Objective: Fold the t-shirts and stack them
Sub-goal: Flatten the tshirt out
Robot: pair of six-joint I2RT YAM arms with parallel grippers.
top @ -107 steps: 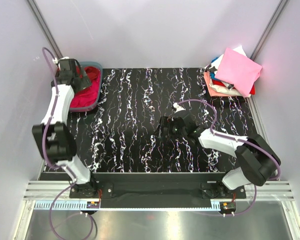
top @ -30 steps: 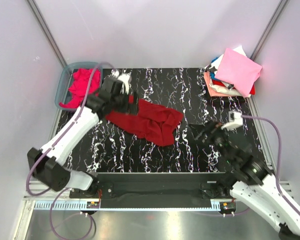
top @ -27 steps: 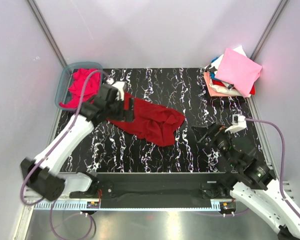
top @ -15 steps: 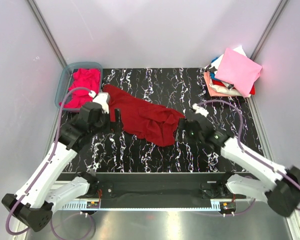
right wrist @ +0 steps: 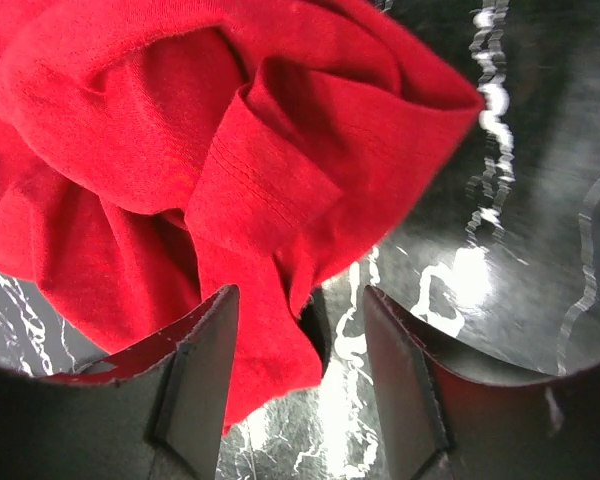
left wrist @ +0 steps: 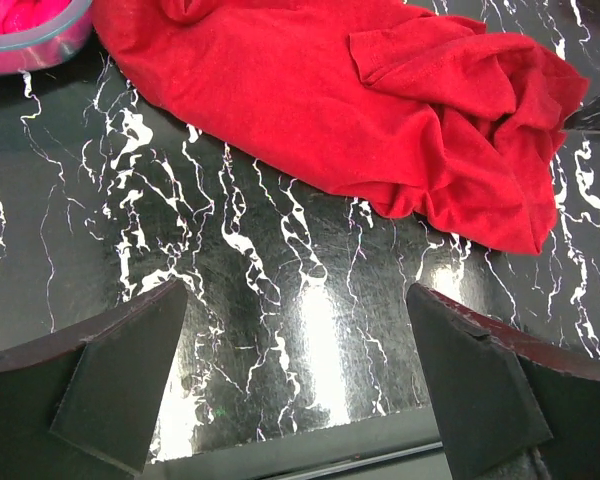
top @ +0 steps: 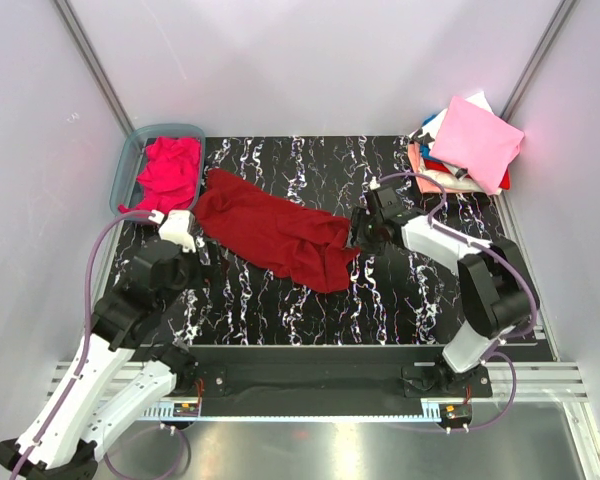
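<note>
A dark crimson t-shirt lies crumpled and spread on the black marbled table; it also shows in the left wrist view and the right wrist view. A magenta-pink shirt sits in the blue-grey tub. Folded shirts are stacked at the back right, a pink one on top. My left gripper is open and empty, near the table's front left, back from the crimson shirt. My right gripper is open at the shirt's right edge, a fold of cloth between the jaws.
The tub stands at the back left corner. Grey walls close in the table on three sides. The table's front edge runs just below the left gripper.
The left arm dragged the crimson shirt out of the tub onto the table, let go and drew back toward the front. The right gripper moved in to the shirt's right edge.
</note>
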